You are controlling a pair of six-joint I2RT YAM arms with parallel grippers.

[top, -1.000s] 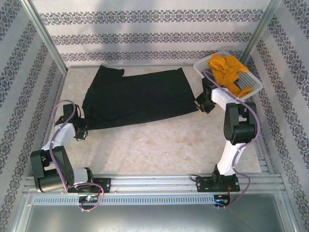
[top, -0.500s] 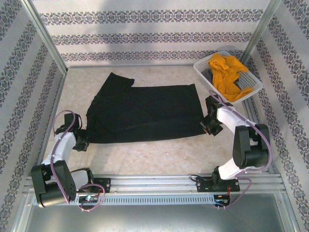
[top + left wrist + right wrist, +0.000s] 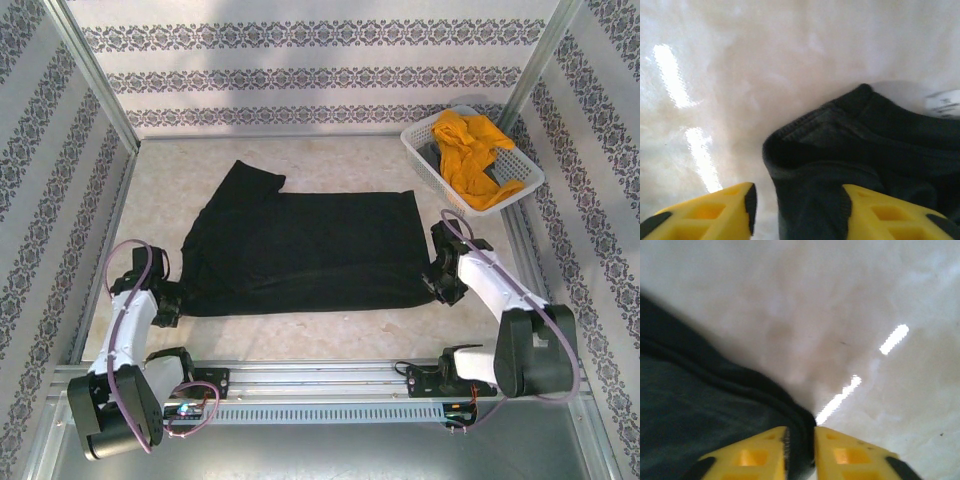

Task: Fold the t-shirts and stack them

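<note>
The black t-shirt (image 3: 300, 250) lies spread flat across the middle of the table, one sleeve pointing to the far left. My left gripper (image 3: 172, 303) rests at its near left corner. In the left wrist view the left gripper (image 3: 797, 210) is open, and the dark hem (image 3: 865, 140) lies between the fingers, touching just the right one. At the near right corner, my right gripper (image 3: 435, 280) is opening around the shirt's edge (image 3: 700, 405). Its yellow fingers (image 3: 800, 445) stand a narrow gap apart with cloth filling it. The mustard-yellow t-shirt (image 3: 470, 145) is bunched in the basket.
A white lattice basket (image 3: 420, 152) stands at the far right corner. Patterned walls close in the table on the left, back and right. Bare tabletop (image 3: 330, 330) runs between the shirt and the metal rail at the near edge.
Both arms drew back toward the near edge, dragging the black shirt with them so it lies flatter. The left jaws have opened off the cloth.
</note>
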